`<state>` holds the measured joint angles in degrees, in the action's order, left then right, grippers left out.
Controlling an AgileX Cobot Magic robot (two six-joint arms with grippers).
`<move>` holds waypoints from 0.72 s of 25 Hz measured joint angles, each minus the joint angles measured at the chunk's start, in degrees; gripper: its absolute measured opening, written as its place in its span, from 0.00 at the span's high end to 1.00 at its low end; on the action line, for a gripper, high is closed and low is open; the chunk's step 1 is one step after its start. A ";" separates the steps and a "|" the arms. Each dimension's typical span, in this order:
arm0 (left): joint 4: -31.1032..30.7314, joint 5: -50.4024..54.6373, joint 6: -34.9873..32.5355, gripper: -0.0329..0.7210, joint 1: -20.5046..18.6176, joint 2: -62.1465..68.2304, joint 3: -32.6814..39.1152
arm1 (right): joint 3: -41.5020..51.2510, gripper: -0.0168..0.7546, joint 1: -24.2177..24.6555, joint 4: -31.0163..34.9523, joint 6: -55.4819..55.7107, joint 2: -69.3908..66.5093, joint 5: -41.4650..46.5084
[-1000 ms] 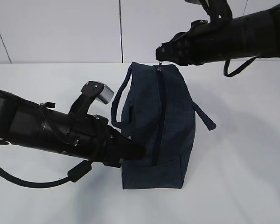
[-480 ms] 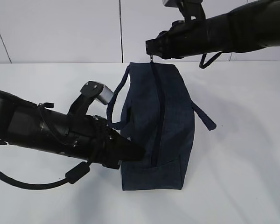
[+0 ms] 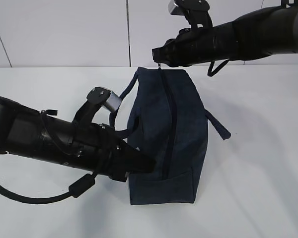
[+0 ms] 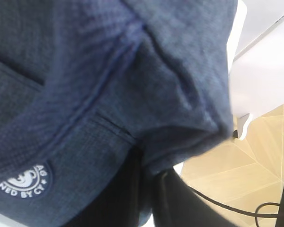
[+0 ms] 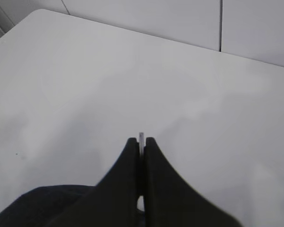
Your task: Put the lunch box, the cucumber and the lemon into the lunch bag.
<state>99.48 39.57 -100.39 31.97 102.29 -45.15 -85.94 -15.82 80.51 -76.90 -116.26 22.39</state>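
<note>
White tabletop before pale wall panels fills the exterior view. At frame centre stands the boxy dark navy fabric lunch bag [image 3: 166, 134], its zipper line running along the top. The left gripper [image 3: 139, 162], lower left, is clamped on fabric at the bag's near end. The right gripper [image 3: 159, 54], upper centre, is pinched on the metal ring pull [image 5: 141, 138] at the far end. Compared with a second earlier, the right gripper has drifted left and slightly down, the bag's far end following; the zipper appears closed, suggesting the pull is done. No lunch box, cucumber or lemon is visible.
</note>
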 joint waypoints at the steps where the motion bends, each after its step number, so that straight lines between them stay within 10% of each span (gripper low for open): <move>1: -0.04 0.34 0.00 0.96 0.00 0.00 0.00 | -0.10 0.98 0.00 0.00 0.00 0.00 0.40; 10: 0.45 1.40 0.03 0.93 0.00 0.00 0.13 | -0.09 0.98 0.00 -0.23 0.00 0.00 1.79; 18: -0.33 3.07 0.91 0.52 0.00 0.00 0.13 | -0.09 0.98 0.00 -0.23 0.00 0.00 3.46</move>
<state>99.15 42.64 -99.49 31.97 102.29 -45.03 -86.03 -15.82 80.28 -76.90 -116.26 25.85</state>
